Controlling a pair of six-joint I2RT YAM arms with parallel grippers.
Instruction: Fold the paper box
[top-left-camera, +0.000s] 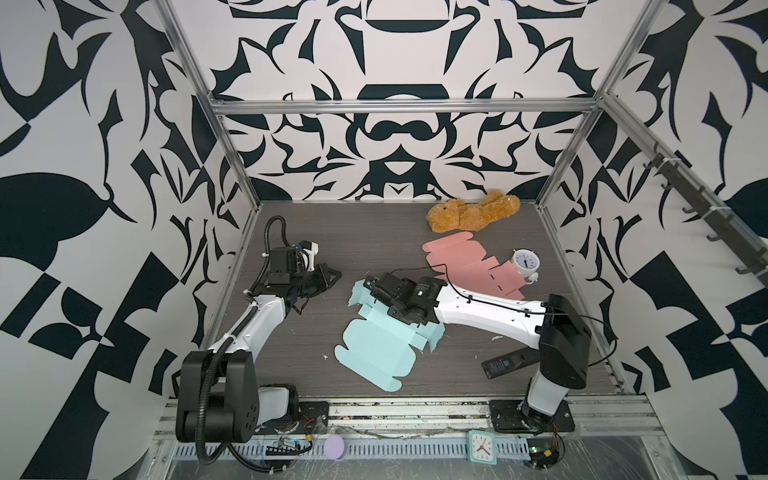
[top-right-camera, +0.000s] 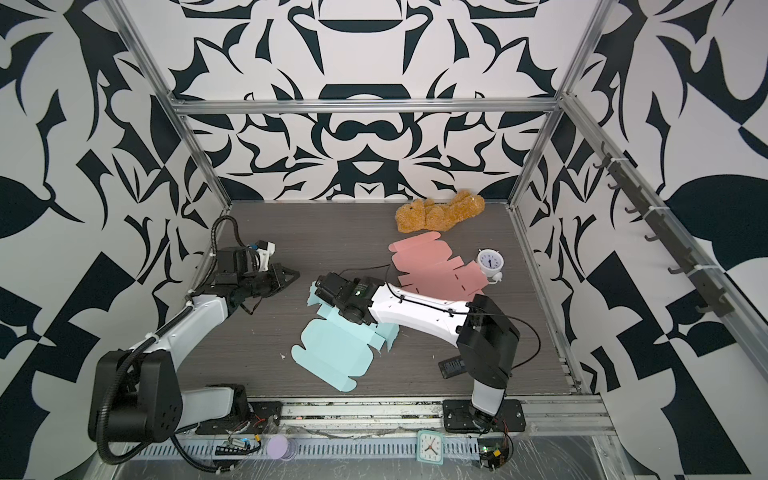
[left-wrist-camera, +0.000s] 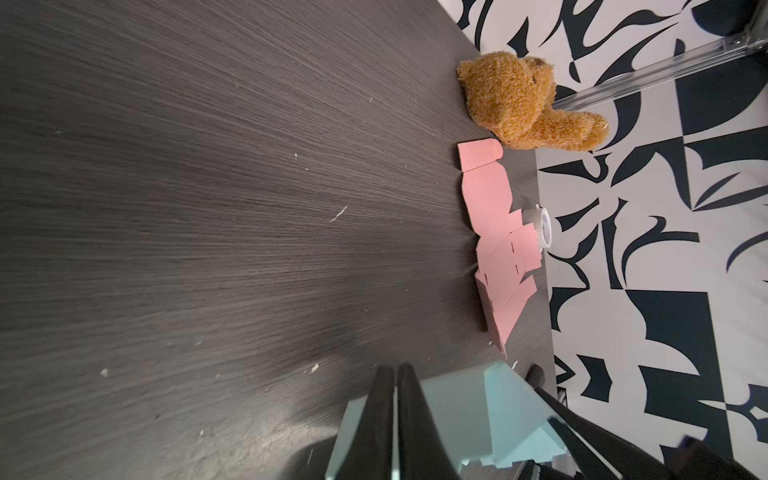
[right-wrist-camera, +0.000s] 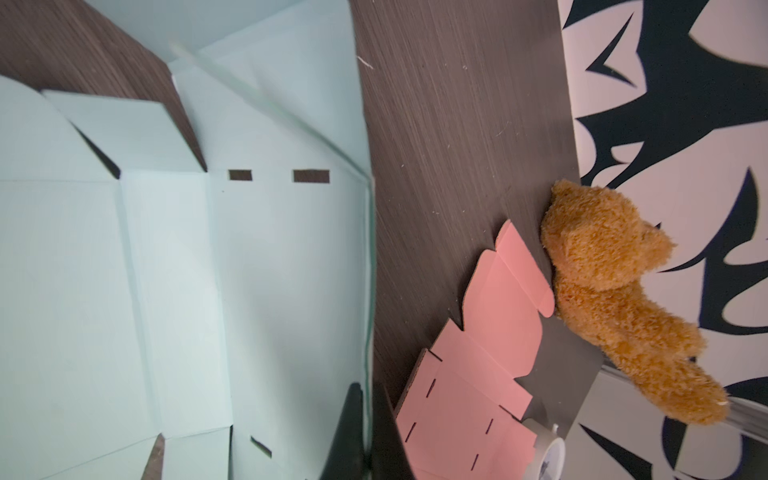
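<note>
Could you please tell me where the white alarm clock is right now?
In both top views the white alarm clock sits on the right side of the table, at the right edge of the flat pink box blank, below the teddy bear.

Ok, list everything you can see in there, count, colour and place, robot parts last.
light blue paper box blank: 1, light blue, table centre
pink paper box blank: 1, pink, flat, rear right
brown plush teddy bear: 1, brown, by back wall, right
white round alarm clock: 1, white, at pink blank's right edge
black remote control: 1, black, front right
teal square clock: 1, teal, front rail
lilac round disc: 1, lilac, front rail
dark wood-grain table: 1, grey-brown, underneath
left gripper: 1, black, left of centre, shut, empty
right gripper: 1, black, shut on light blue blank
</note>
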